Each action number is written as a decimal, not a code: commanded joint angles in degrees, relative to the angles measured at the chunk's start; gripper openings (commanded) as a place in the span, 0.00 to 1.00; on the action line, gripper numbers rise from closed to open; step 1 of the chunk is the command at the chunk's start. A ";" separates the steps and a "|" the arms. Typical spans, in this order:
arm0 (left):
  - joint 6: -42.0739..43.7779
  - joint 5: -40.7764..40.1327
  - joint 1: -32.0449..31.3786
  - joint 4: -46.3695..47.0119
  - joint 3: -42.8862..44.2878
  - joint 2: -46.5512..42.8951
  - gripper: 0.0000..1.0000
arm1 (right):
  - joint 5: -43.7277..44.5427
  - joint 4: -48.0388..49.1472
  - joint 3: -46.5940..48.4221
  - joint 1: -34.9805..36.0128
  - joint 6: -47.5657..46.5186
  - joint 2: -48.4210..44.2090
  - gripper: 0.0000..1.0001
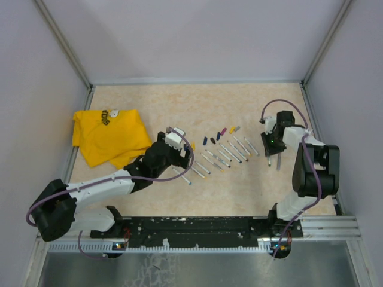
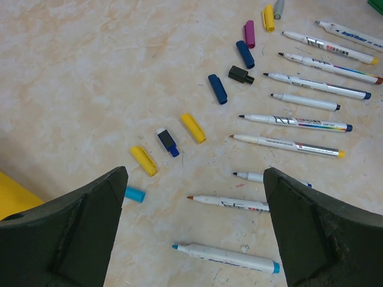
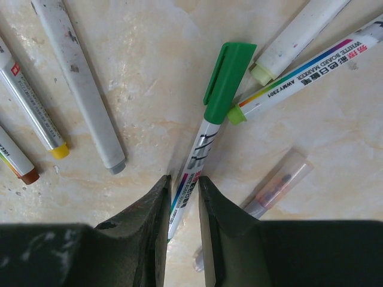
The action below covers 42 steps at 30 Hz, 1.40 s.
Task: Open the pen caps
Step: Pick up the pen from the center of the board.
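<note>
Right hand point(image 3: 184, 184) part open around a green-capped marker point(image 3: 200, 149) at its barrel, frame centre, cap on; the adjacent marker point(image 3: 311, 72) reads "WHITE BOARD MARKER AWMY2301". Left hand point(image 2: 194, 173) fully open above loose pen caps point(image 2: 218, 88) lying diagonally across the bench point(image 2: 90, 72).

A robotics lab test cell: a beige marbled table point(image 1: 179, 101) boxed in by plain pale panels point(image 1: 197, 36) on aluminium posts point(image 1: 326, 42). A left arm point(image 1: 102, 185) and a right arm point(image 1: 311, 167) are bolted to a slotted metal rail point(image 1: 335, 227) along its near edge, with purple cables point(image 1: 276, 101) looped over them.
</note>
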 commanded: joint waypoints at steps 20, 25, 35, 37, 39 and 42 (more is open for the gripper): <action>0.90 -0.09 0.25 1.39 0.53 -0.69 1.00 | -0.80 -0.29 3.11 -0.48 -0.32 0.12 0.19; 0.98 0.09 0.24 1.64 0.44 -0.51 1.00 | -0.48 -0.02 3.03 -0.44 -0.23 2.11 0.24; 0.92 0.44 0.17 1.70 0.35 -0.84 1.00 | 0.39 0.33 2.96 -0.38 -0.09 2.76 0.24; 0.96 0.44 0.20 1.73 0.35 -0.84 1.00 | 0.40 0.25 3.01 -0.43 -0.02 2.69 0.23; 0.94 0.46 0.24 1.69 0.35 -0.93 1.00 | 0.36 0.20 3.00 -0.48 0.07 2.58 0.21; 0.86 0.52 0.22 1.72 0.26 -1.06 1.00 | 0.17 0.25 3.02 -0.39 0.12 2.10 0.16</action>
